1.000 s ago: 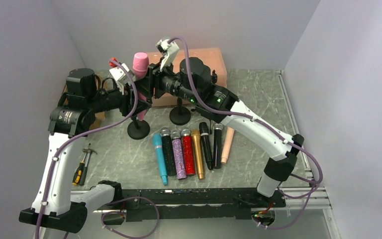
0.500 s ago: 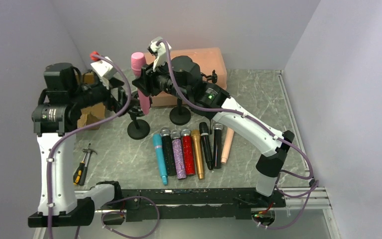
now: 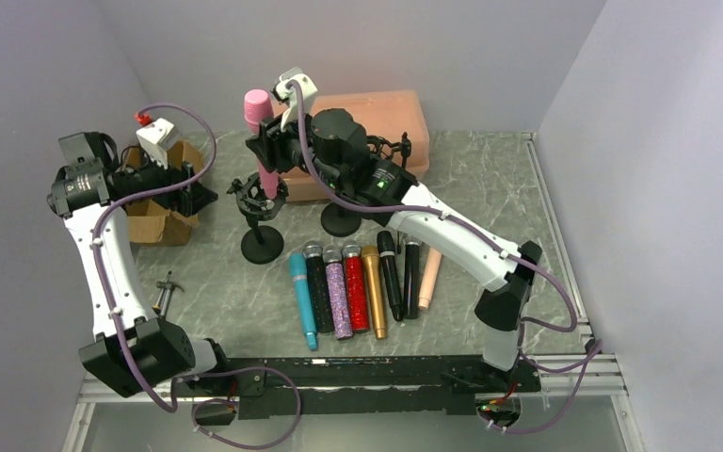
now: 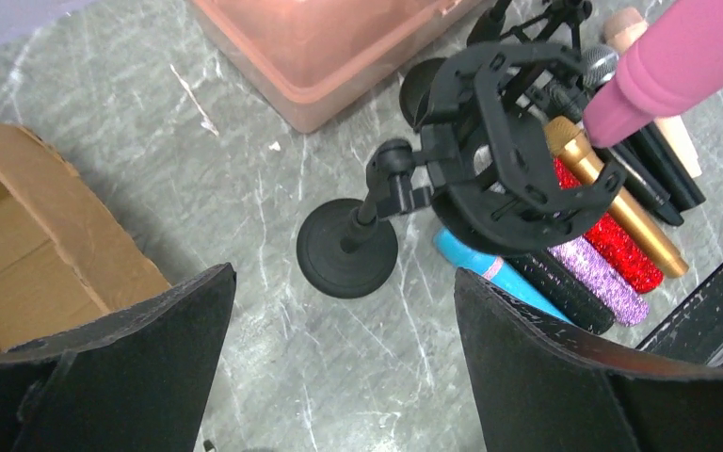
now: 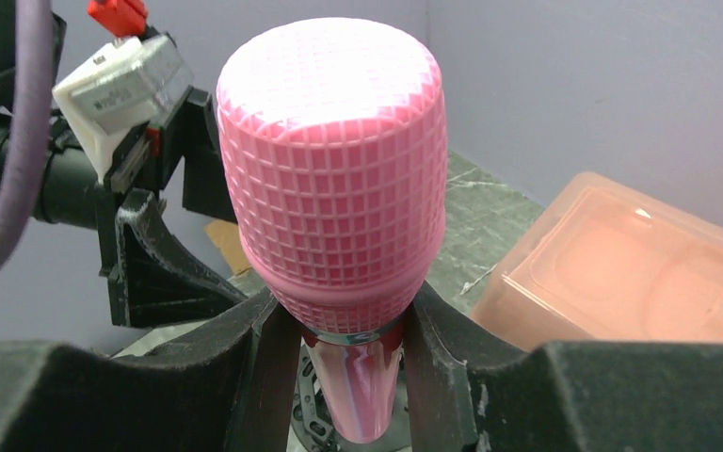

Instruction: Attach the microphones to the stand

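Observation:
My right gripper [image 3: 265,151] is shut on the pink microphone [image 3: 262,141], just under its mesh head [image 5: 334,160], and holds it upright. The microphone's lower end [image 4: 621,104] hangs at the rim of the black ring clip [image 4: 513,151] of the nearer stand [image 3: 262,247]. Left of that stand, over a cardboard box, my left gripper [image 3: 188,193] is open and empty, its fingers [image 4: 565,377] wide apart. Several more microphones lie in a row on the table, among them teal [image 3: 302,299], purple glitter [image 3: 338,297], red glitter [image 3: 355,292], gold [image 3: 374,290] and peach [image 3: 430,273].
A second black stand [image 3: 341,218] sits just right of the first. Behind both stands is a pink plastic case [image 3: 377,118]. The open cardboard box [image 3: 155,221] is at the left. A hand tool [image 3: 163,297] lies near the left arm.
My left gripper has let go at the stand, opened wide and drawn back to the left. The right gripper has carried the pink microphone a little toward the rear, more upright over the clip.

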Robot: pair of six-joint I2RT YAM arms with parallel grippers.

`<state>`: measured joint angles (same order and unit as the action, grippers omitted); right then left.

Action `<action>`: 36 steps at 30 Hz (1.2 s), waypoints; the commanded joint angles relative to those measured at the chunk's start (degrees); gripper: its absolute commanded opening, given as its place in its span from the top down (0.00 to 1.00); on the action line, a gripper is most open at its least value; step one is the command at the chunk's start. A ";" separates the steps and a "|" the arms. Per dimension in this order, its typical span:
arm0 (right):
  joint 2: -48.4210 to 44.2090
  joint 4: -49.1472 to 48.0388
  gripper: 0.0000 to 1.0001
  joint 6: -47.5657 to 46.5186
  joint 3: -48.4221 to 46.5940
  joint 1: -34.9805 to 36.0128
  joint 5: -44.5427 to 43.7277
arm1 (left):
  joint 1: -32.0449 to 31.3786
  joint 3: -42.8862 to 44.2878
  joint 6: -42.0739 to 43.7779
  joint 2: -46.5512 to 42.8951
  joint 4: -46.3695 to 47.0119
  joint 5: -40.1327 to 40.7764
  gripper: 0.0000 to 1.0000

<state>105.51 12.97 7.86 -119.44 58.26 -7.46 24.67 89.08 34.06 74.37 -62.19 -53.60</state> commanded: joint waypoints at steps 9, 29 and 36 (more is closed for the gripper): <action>3.22 -10.00 1.00 -0.31 2.39 0.01 -2.08 | 1.79 -16.66 8.94 -0.98 5.45 -6.81 0.11; 3.25 -14.42 1.00 0.35 9.80 0.00 -2.91 | -3.26 -33.44 -12.01 -4.55 41.61 -7.66 0.10; 2.71 -14.63 1.00 1.21 12.16 -0.02 -2.71 | -6.01 -36.21 -15.32 -4.75 48.71 -4.75 0.13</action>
<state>109.75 1.65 8.19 -108.64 58.26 -9.98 19.40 54.11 21.61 70.72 -20.43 -59.79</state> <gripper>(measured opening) 0.412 0.885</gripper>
